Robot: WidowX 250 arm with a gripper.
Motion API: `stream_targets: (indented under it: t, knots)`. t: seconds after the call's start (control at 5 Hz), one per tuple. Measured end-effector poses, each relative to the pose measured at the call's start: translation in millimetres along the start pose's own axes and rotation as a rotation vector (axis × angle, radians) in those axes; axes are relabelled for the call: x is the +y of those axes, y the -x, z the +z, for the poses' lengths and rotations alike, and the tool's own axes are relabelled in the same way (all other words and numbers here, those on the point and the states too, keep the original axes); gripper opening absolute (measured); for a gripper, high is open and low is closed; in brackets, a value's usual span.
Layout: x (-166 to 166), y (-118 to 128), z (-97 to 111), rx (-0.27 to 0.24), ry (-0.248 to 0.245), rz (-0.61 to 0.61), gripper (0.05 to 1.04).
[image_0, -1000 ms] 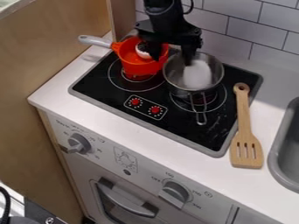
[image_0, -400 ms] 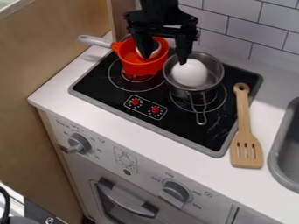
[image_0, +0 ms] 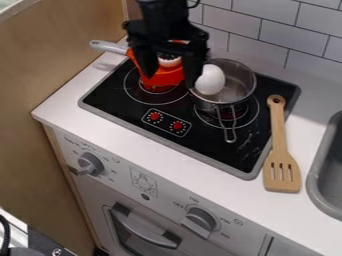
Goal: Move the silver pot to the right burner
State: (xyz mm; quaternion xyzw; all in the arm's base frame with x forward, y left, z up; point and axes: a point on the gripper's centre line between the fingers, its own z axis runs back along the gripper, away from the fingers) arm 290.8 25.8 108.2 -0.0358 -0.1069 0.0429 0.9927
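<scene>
2 pots sit on the black rectangular cooktop (image_0: 214, 152) in the camera view. The round silver metal pot (image_0: 237, 82) stands upright on the right burner (image_0: 249, 120), its thin looped wire handle (image_0: 229, 127) pointing toward the front of the stove. Reddish light shows beneath it. The orange pot (image_0: 163, 77) is on the left burner (image_0: 132, 91), with its pale grey handle (image_0: 109, 47) extending toward the upper left.

The black 2-finger gripper (image_0: 171, 80) hangs down in front of the orange pot, at the left of the silver pot. Its 2 fingers are spread, a wide gap between them, and they are not clamped on either pot. A smooth white egg-shaped object (image_0: 210, 80) appears just beside the finger nearer the silver pot, overlapping that pot's left rim; whether finger and object touch, I cannot tell. Between the fingers, a rounded white thing with a dark patterned top (image_0: 169, 61) shows at the orange pot.

2 small red round knobs (image_0: 177, 125) mark the cooktop's front part. To the right, a light wooden spatula (image_0: 282, 175) with 3 slots has its blade on the white counter (image_0: 153, 162), its handle reaching up alongside the cooktop's edge. The grey sink (image_0: 320, 175) is at the far right, and 2 larger grey dials (image_0: 200, 221) are on the oven front (image_0: 160, 202) below.
</scene>
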Motion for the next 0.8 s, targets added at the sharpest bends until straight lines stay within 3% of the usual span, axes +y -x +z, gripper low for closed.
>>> stream_targets:
  t: [0.4, 0.8]
  knots:
    - [24, 18, 14, 0.028, -0.012, -0.067, 0.999]
    - [43, 24, 21, 0.023, -0.024, -0.13, 0.999]
